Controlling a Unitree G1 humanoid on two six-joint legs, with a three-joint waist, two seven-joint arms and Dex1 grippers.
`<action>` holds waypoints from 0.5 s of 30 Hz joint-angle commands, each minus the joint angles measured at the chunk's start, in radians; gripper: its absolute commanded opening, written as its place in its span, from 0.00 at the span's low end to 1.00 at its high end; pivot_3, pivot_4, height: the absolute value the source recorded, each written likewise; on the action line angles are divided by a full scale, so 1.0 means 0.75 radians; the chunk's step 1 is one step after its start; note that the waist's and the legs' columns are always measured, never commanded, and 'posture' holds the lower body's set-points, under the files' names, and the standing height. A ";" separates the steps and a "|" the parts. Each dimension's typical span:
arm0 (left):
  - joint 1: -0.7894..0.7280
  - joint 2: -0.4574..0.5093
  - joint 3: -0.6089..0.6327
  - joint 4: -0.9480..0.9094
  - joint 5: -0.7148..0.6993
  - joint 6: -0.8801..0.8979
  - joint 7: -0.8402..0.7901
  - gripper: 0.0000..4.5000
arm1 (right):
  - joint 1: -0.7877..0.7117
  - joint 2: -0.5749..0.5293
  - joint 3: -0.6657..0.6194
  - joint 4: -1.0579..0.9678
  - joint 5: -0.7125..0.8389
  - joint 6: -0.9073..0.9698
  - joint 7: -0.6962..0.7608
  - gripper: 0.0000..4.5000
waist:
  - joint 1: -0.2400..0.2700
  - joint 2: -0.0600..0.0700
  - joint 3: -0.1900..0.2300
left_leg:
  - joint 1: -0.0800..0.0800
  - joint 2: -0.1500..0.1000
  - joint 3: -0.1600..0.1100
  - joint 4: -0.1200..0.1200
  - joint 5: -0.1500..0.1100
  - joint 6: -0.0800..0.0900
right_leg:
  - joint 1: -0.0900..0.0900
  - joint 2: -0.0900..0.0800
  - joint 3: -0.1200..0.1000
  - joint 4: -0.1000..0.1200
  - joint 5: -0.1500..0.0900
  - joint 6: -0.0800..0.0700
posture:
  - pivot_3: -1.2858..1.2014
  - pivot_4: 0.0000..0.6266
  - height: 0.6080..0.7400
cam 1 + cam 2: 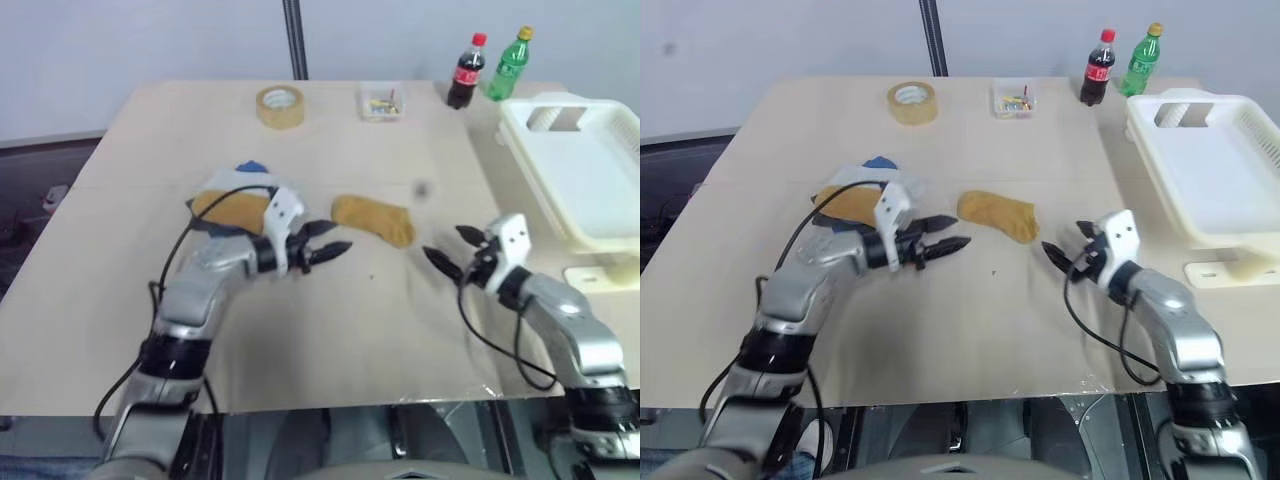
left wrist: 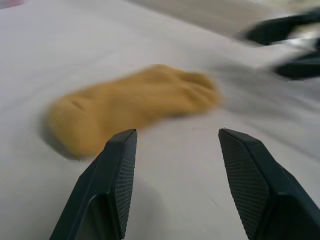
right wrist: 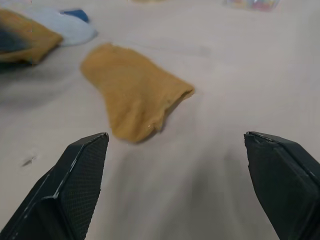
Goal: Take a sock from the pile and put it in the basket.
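While both hands gape empty | one mustard sock [image 1: 373, 219] lies loose | one pile [image 1: 232, 200] | one basket [image 1: 578, 170]

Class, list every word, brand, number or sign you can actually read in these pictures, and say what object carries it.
No text can be read.
Cola bottle, red label: too small and blurred to read.
Green bottle, label: too blurred to read.
Tape roll, small clear box, basket: no lettering visible.
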 commanded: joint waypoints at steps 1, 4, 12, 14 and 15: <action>0.060 0.028 0.069 -0.071 -0.015 -0.107 -0.008 0.61 | -0.092 0.045 0.040 0.054 -0.023 0.073 -0.038 1.00 | 0.006 0.000 0.000 | 0.000 0.000 -0.001 0.000 0.000 0.001 | 0.000 -0.001 -0.002 0.000 0.000 0.000 | 0.52 0.24 1.00; 0.141 0.012 0.128 -0.080 -0.003 -0.244 0.019 0.62 | -0.137 0.067 0.087 0.097 -0.051 0.087 -0.020 0.95 | 0.001 0.000 0.000 | 0.000 -0.001 0.000 0.000 -0.003 0.006 | 0.000 -0.001 -0.001 0.000 0.000 0.000 | 0.52 0.24 1.00; 0.429 -0.013 0.262 -0.245 -0.059 -0.419 0.057 0.63 | -0.139 0.063 0.087 0.122 -0.081 0.080 -0.003 0.17 | -0.011 0.000 0.000 | 0.000 0.001 0.001 -0.001 -0.004 0.006 | -0.001 -0.001 0.000 0.000 0.000 0.000 | 0.52 0.24 1.00; 0.511 -0.016 0.294 -0.302 -0.078 -0.421 0.083 0.63 | -0.140 0.060 0.084 0.127 -0.081 0.064 0.010 0.02 | -0.011 0.000 0.000 | 0.000 0.001 0.001 -0.001 -0.004 0.006 | -0.001 -0.001 0.000 0.000 0.000 0.000 | 0.52 0.24 1.00; 0.550 -0.011 0.306 -0.332 -0.094 -0.412 0.086 0.63 | -0.140 0.056 0.084 0.128 -0.083 0.055 0.020 0.02 | -0.011 0.000 0.000 | 0.000 0.001 0.001 -0.001 -0.004 0.007 | -0.001 0.000 0.000 0.001 0.000 0.000 | 0.52 0.24 1.00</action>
